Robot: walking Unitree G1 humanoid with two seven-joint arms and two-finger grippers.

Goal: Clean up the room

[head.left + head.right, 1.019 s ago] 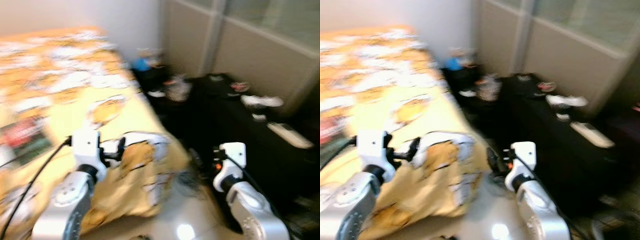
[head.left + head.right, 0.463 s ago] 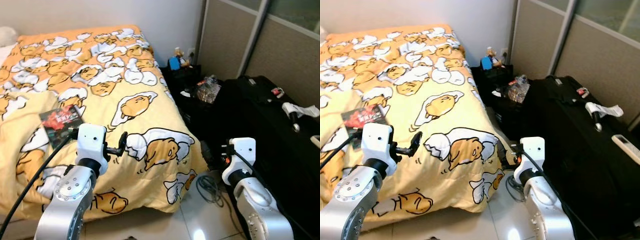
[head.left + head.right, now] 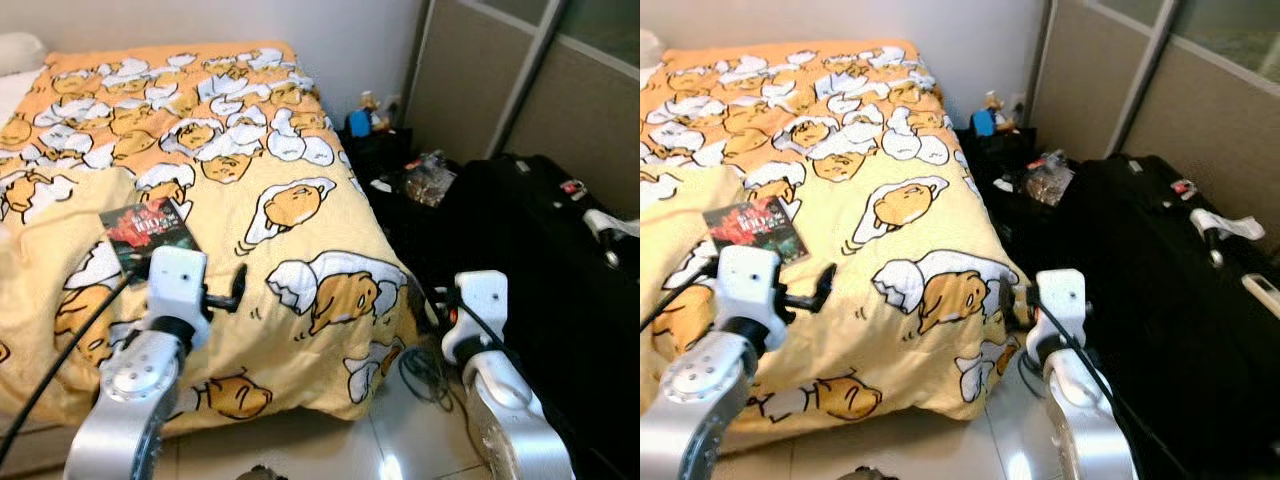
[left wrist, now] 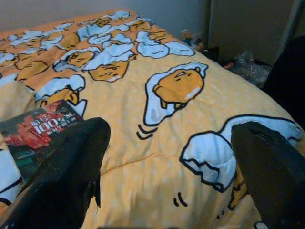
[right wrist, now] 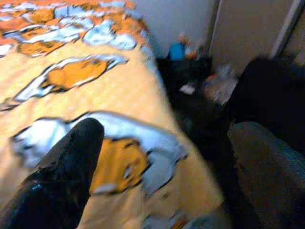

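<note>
While both arms hang low over the bed [image 3: 300, 150], the left gripper [image 4: 167, 162] and right gripper [image 5: 162, 162] are spread wide, holding nothing. Near the left gripper, a book [image 3: 148, 227] showing "100" lies flat, its long side running up the bed.

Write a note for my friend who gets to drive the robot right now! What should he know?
Left gripper: open, empty, above the yellow duvet.
Right gripper: open, empty, near the bed's corner.
A book lies flat on the duvet, just ahead of the left arm.
Small clutter sits on the dark furniture beside the bed; a cable is on the floor by the black suitcase.
Done: nothing picked up yet.
Left: book, probably first, then the clutter.
</note>
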